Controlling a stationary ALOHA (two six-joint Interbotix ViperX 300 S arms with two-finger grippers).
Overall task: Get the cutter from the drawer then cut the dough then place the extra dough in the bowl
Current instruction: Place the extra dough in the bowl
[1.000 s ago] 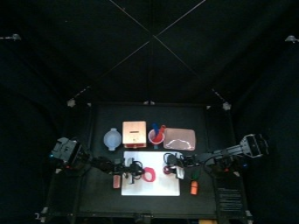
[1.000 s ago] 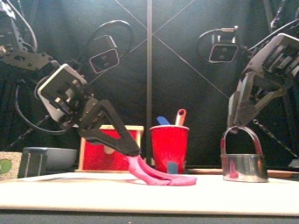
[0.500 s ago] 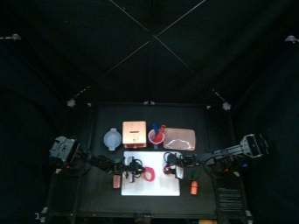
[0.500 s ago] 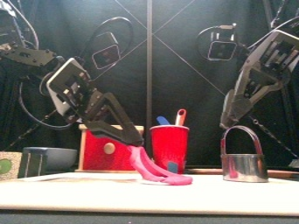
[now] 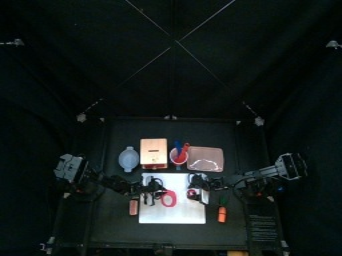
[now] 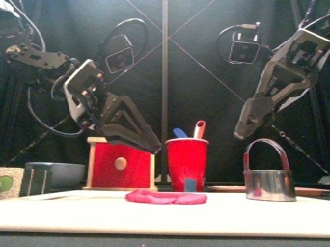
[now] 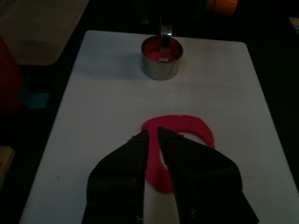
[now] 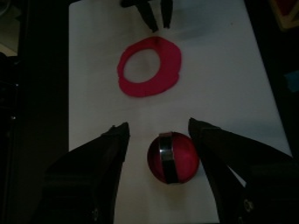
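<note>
The pink dough ring (image 6: 165,197) lies flat on the white cutting board (image 7: 105,87). My left gripper (image 6: 154,147) hangs above the ring's left part. Its jaws are a narrow gap apart, and the dough ring (image 7: 187,140) shows through that gap. The metal cutter (image 6: 268,179) stands upright on the board's right part with its wire handle up. In the right wrist view the cutter (image 8: 170,158) has red dough inside it. My right gripper (image 8: 158,129) is open wide, above the cutter and apart from it. The dough ring (image 8: 149,66) lies beyond it.
Behind the board stand the wooden box with a red drawer front (image 6: 119,164), the red cup with toy knives (image 6: 188,162) and the blue-grey bowl (image 6: 52,176) at far left. The pink tray (image 5: 205,157) lies at the back right. Small orange toys (image 5: 211,214) sit near the board's front corners.
My left gripper let go of the dough's lifted edge and rose. The ring dropped flat onto the board. My right gripper lifted a little higher above the cutter.
</note>
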